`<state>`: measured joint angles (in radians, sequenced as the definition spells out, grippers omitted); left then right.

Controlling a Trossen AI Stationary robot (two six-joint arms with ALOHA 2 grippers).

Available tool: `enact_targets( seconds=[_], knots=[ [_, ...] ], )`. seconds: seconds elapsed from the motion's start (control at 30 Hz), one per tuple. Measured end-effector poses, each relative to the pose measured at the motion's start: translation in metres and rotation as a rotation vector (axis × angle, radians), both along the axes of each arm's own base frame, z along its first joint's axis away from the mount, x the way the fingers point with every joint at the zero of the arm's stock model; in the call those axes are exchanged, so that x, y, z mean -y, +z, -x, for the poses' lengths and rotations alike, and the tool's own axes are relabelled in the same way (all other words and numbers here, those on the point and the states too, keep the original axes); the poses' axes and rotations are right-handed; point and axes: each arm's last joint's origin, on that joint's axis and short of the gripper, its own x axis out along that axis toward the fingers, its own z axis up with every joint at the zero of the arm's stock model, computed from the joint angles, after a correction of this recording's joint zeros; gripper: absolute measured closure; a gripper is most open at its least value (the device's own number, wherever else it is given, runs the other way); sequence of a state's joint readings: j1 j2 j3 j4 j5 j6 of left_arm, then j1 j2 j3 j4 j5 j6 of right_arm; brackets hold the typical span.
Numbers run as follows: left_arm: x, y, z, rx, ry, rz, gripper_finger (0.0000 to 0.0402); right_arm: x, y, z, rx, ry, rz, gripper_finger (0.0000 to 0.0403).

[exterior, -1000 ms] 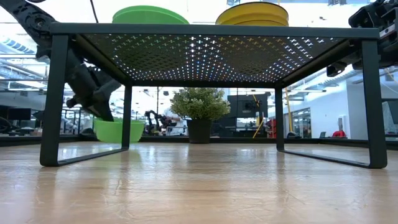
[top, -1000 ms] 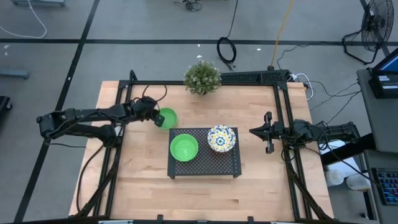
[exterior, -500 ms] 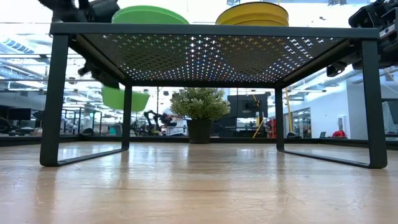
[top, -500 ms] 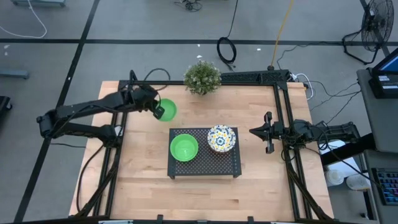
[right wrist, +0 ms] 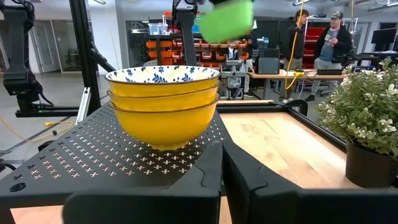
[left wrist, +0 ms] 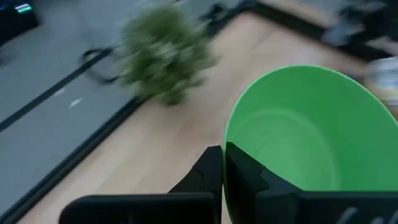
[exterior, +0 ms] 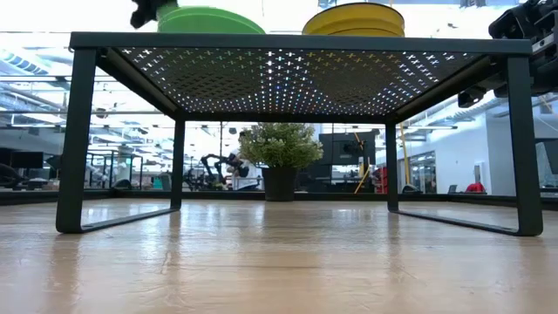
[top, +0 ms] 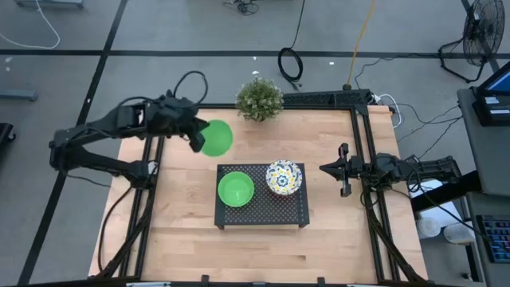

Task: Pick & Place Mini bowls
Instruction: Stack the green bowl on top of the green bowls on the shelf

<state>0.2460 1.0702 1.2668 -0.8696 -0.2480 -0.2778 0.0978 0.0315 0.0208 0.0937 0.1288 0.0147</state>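
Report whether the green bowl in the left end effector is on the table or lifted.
Lifted: the left end effector grips the green bowl by its rim, and the low view shows none on the tabletop.

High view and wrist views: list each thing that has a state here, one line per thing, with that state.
left gripper: shut on the green bowl's rim, raised above the table
held green bowl: lifted, tilted
second green bowl: upright on the black rack
floral bowls: stacked upright on the rack
right gripper: shut, empty, waiting at the table's right edge
potted plant: upright
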Motion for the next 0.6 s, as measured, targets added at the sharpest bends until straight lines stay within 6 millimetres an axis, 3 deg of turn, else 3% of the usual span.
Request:
enact_targets(
  seconds=[0.2,0.4,0.6],
  knots=[
    [0.034,0.019,-0.007,0.071,-0.207,0.034,0.0396,0.000,0.000,0.000,0.001,-0.001,0.000,0.0403],
    [0.065,0.013,-0.022,0.049,-0.402,0.040,0.0397,0.000,0.000,0.000,0.001,-0.001,0.000,0.0403],
    [0.086,-0.001,-0.053,0.019,-0.507,0.002,0.0395,0.000,0.000,0.000,0.004,0.000,0.000,0.0403]
  ],
)
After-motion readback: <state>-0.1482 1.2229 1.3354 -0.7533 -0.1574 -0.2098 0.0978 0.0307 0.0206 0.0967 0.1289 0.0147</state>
